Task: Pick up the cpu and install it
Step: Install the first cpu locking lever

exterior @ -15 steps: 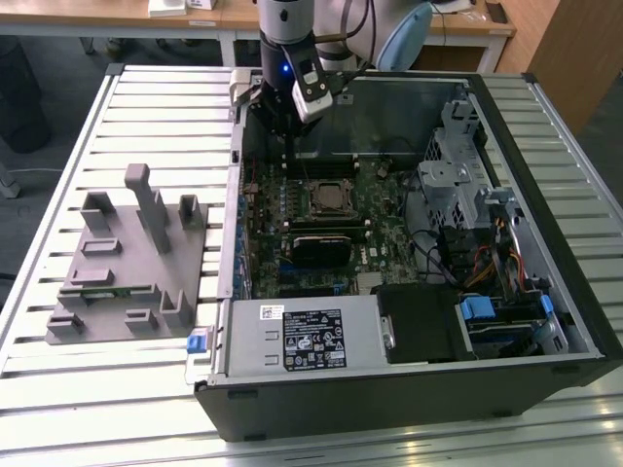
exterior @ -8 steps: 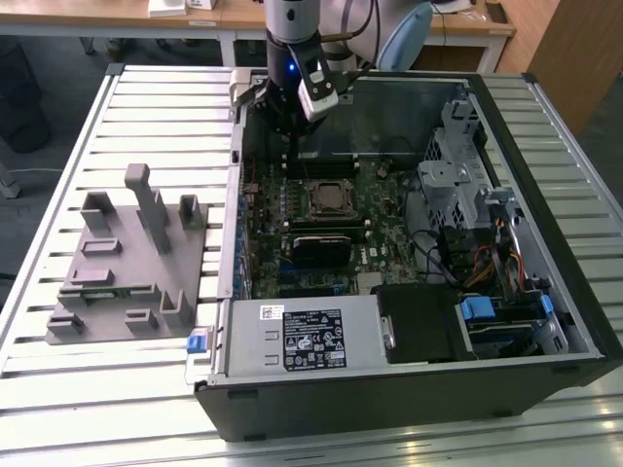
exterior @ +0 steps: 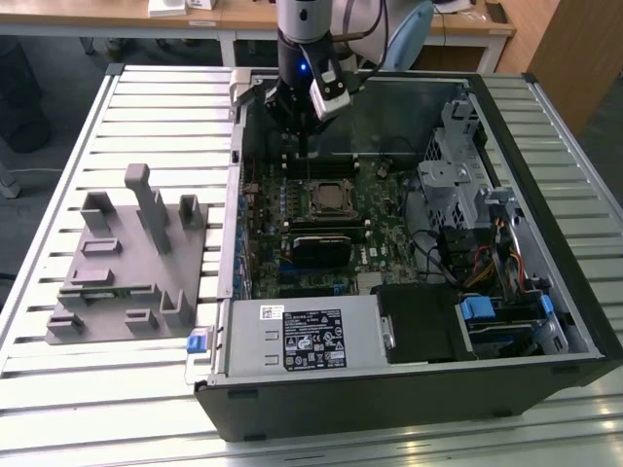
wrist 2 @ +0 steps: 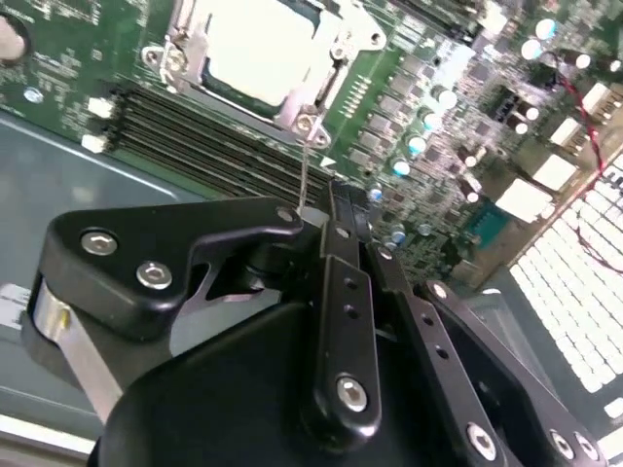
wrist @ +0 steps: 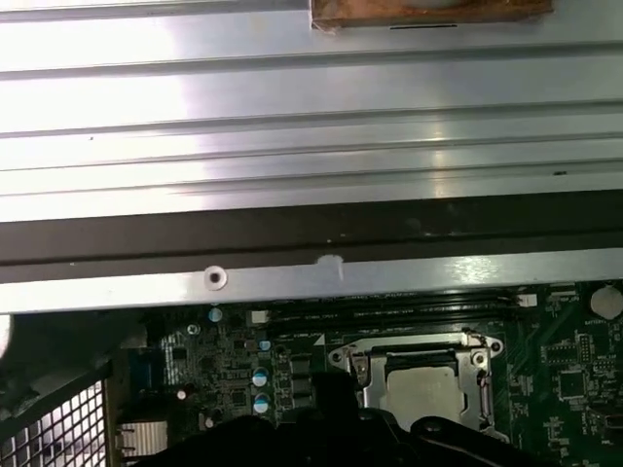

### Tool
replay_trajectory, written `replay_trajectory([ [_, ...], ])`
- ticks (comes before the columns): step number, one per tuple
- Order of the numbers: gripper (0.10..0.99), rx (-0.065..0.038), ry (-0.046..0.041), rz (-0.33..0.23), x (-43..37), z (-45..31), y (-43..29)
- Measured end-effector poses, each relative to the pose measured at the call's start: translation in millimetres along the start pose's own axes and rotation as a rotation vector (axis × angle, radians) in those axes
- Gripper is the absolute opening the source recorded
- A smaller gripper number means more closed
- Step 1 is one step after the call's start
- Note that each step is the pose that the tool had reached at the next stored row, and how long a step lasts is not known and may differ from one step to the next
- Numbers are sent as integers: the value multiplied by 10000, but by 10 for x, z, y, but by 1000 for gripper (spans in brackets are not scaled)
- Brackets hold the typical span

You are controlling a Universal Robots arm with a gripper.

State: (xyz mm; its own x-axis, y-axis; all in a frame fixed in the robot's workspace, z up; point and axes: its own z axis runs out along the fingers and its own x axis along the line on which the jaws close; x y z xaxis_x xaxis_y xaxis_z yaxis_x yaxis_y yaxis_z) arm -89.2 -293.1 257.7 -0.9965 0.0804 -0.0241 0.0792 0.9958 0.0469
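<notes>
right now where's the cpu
The cpu sits in its socket on the green motherboard inside the open computer case, near the exterior view's centre, just below the gripper; both wrist views show its pale top within the metal socket frame.

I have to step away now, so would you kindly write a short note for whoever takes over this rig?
Claw: above the open computer case, over the far edge of the motherboard, beyond the socket. In the second wrist view its black linkage is close together, but whether it is open or shut cannot be told, nor whether it holds anything.
The cpu: pale silver square lying inside the socket frame on the motherboard, seen in both wrist views.
Done: the cpu appears seated in the socket.
Left: I cannot tell whether the socket frame is latched; check that.
Grey plastic fixture: on the table at the exterior view's left of the case.
</notes>
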Motion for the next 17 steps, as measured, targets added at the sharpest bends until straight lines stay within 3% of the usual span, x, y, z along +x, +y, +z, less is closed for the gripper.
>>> replay_trajectory([
  [6, 106, -5, 3, 2, -173, 6, 16],
  [7, 106, -42, 5, 1, -187, 7, 17],
  [8, 106, -158, 14, 5, -192, 11, 17],
  [11, 106, -654, 53, 21, -203, 19, 15],
  [12, 106, -692, 55, 26, -204, 23, 9],
  [17, 106, -693, 56, 28, -210, 46, -8],
])
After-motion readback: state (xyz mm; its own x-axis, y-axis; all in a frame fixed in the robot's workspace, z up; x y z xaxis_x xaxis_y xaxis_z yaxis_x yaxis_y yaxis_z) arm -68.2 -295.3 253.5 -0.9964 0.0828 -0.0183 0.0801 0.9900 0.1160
